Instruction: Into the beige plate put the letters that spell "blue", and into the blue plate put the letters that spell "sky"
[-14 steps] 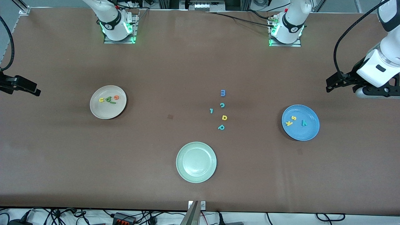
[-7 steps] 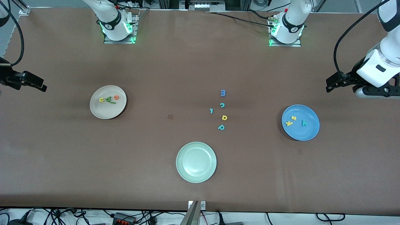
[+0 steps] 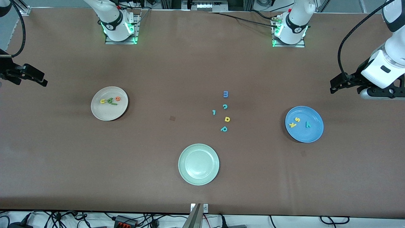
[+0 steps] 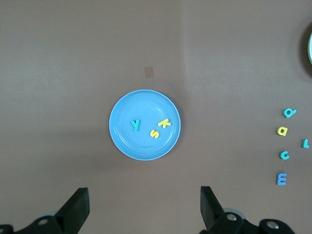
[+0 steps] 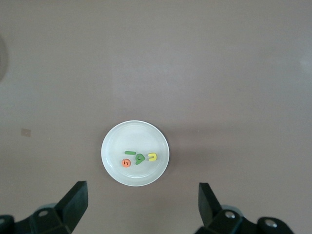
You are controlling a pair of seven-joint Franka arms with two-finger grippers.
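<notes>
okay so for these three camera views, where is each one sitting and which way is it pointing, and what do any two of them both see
Front view: high across the table, facing the robots' bases; both arms show, the left gripper and right gripper raised at the table's ends.
Left wrist view: on the left arm's wrist, looking down on the blue plate; open fingers show.
Right wrist view: on the right arm's wrist, looking down on the beige plate; open fingers show.
Shared: front and left wrist views both show the blue plate and the loose letters.

Letters b, l, u, e (image 3: 109, 101) lie in one plate (image 3: 98, 112) — s, k, y (image 3: 300, 122) in another (image 3: 311, 134).
</notes>
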